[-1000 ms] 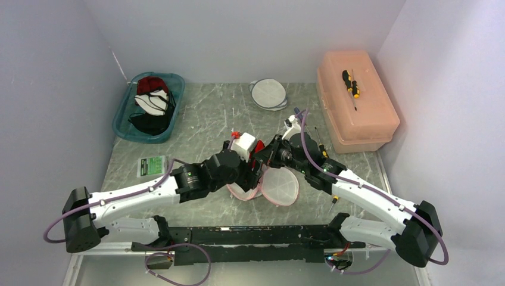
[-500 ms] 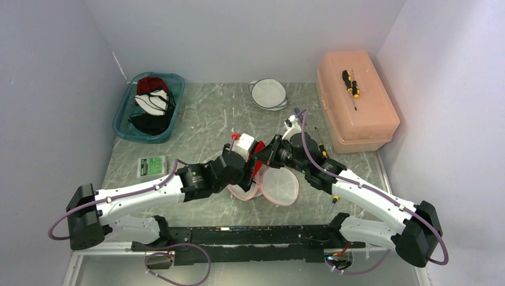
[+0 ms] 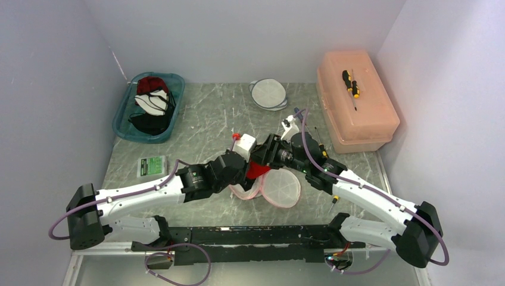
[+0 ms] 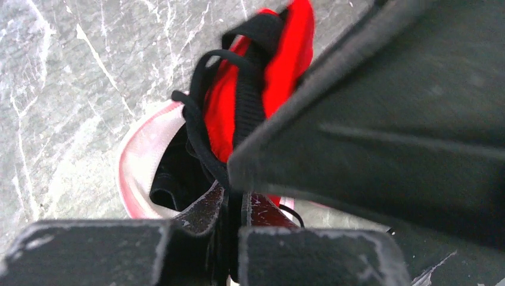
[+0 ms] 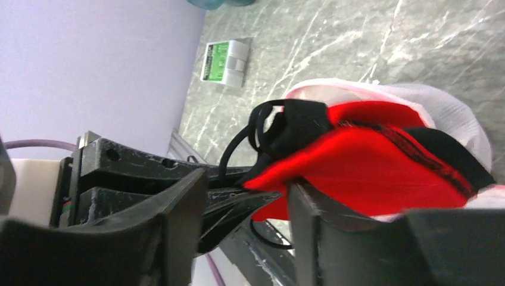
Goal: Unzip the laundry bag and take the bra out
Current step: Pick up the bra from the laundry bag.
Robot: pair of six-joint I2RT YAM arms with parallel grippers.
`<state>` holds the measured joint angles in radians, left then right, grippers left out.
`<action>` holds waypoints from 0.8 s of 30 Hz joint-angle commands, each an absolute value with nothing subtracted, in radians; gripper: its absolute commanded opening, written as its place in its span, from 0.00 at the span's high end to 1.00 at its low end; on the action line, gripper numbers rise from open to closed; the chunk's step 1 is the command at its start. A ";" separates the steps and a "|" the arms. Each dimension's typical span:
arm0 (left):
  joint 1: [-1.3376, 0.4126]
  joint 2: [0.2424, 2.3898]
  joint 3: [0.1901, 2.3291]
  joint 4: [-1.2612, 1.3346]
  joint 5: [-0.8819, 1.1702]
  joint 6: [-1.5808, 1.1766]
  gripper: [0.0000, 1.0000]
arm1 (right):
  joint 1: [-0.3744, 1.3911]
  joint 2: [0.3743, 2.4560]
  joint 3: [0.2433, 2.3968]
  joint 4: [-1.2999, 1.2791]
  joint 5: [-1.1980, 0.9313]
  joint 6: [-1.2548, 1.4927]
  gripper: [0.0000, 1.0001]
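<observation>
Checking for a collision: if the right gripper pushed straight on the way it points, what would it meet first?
The bra, lying between the parted fingers of the right gripper. The left gripper, shut on that bra, looks close alongside, though depth is unclear.

The bench [image 3: 202, 119] has a grey-green top streaked with white veins like marble, and it carries a dull sheen. Three plain, pale lilac-white walls box it in: the back wall [image 3: 238, 36], the left wall [image 3: 47, 89] and the right wall [image 3: 452, 89], each meeting the bench edge directly. The light is even and soft, and shadows on the surface are faint.
</observation>
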<state>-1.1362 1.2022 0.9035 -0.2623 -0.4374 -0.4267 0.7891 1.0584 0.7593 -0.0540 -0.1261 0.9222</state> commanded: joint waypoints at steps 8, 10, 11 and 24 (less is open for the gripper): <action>-1.139 1.145 0.891 -0.204 -0.434 -0.428 0.97 | 0.796 0.892 0.969 -0.273 -0.169 0.762 0.00; -1.138 1.134 0.893 -0.209 -0.434 -0.430 0.97 | 0.796 0.843 1.022 -0.358 -0.129 0.690 0.00; -1.138 1.127 0.896 -0.211 -0.434 -0.431 0.97 | 0.796 0.825 1.036 -0.386 -0.105 0.655 0.00; -1.137 1.036 1.110 -0.380 -0.523 -0.388 0.97 | 0.795 0.396 0.611 -0.102 -0.075 0.471 0.02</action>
<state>-1.1378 1.0855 0.9688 -0.3096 -0.4442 -0.4263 0.7929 0.4419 0.7330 -0.1905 -0.1036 0.5209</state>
